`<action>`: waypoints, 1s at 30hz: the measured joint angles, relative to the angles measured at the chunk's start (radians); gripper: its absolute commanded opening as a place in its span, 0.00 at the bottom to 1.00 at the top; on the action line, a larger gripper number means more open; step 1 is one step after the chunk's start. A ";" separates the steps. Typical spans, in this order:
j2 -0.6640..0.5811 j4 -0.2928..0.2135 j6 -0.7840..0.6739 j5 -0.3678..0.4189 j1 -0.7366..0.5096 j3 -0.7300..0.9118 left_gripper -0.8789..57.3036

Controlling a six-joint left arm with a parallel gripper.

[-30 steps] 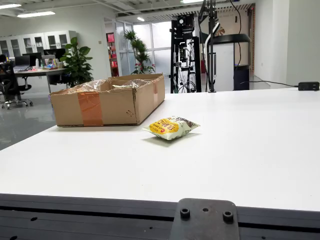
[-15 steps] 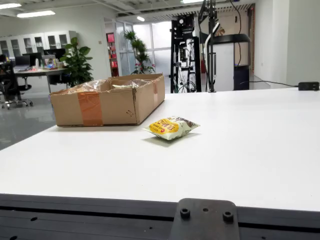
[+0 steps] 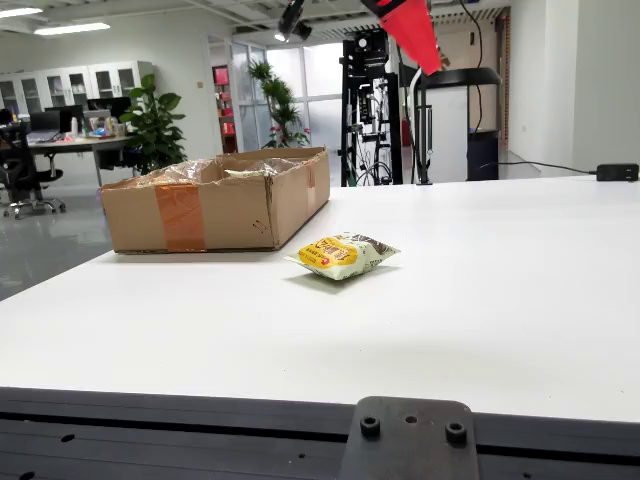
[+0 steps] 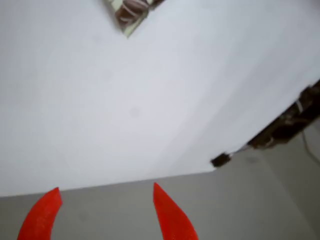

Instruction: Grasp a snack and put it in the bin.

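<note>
White table [image 3: 520,300] | snack [image 3: 343,256] beside cardboard bin [image 3: 215,205] | gripper [image 4: 105,212] overhead, spread, empty

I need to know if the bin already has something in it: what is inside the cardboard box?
Inside the cardboard box, crinkled clear plastic shows above the rim, like a liner. The box's walls hide its floor, so snacks inside cannot be ruled out. One snack packet lies outside on the table.

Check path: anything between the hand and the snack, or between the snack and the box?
Nothing visible. The red-fingered hand is open, high above the white table. The yellow snack packet lies alone on bare tabletop, apart from the open cardboard box, with clear surface between them.
</note>
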 measured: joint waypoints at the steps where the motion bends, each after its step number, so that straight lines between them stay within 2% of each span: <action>1: 0.003 0.009 -0.040 0.020 0.009 -0.002 0.65; 9: 0.030 0.039 -0.285 0.134 0.049 0.014 0.75; 21: 0.123 0.041 -0.264 0.189 0.085 -0.015 0.82; 30: 0.208 0.042 -0.255 0.195 0.109 -0.067 0.81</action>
